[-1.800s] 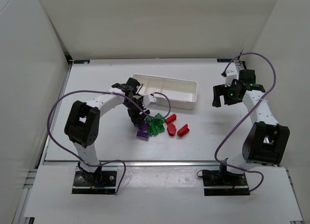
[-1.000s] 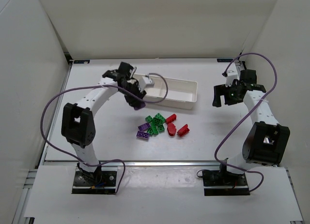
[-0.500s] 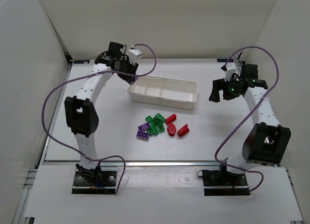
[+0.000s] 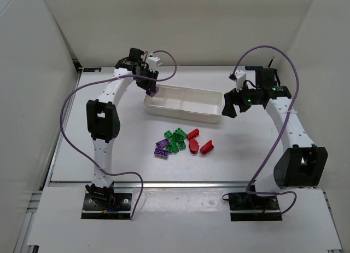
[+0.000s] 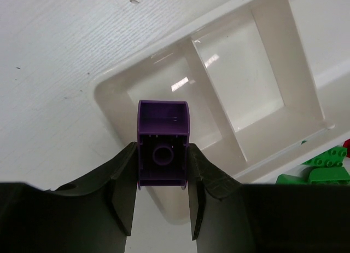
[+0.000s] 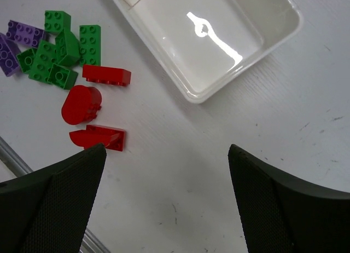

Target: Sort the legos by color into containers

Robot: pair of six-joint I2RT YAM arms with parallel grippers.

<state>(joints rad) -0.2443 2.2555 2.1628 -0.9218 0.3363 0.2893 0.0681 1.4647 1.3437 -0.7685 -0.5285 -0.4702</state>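
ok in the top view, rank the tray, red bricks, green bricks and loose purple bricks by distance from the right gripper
1. Tray, its right end just left of the right gripper.
2. Red bricks, right side of the pile.
3. Green bricks, middle of the pile.
4. Purple bricks, pile's left end.

One white tray point(image 4: 188, 117) is recorded, divided into three compartments point(image 5: 240, 72). Three purple legos are counted: two point(image 6: 24, 31) at the 9 o'clock side of the loose pile and one point(image 5: 162, 149) above the tray. Three red legos point(image 6: 106, 74) are counted. Five or six green legos point(image 6: 90, 42) are noted; overlap prevents certainty. Two robot arms point(image 4: 101, 121) are present.
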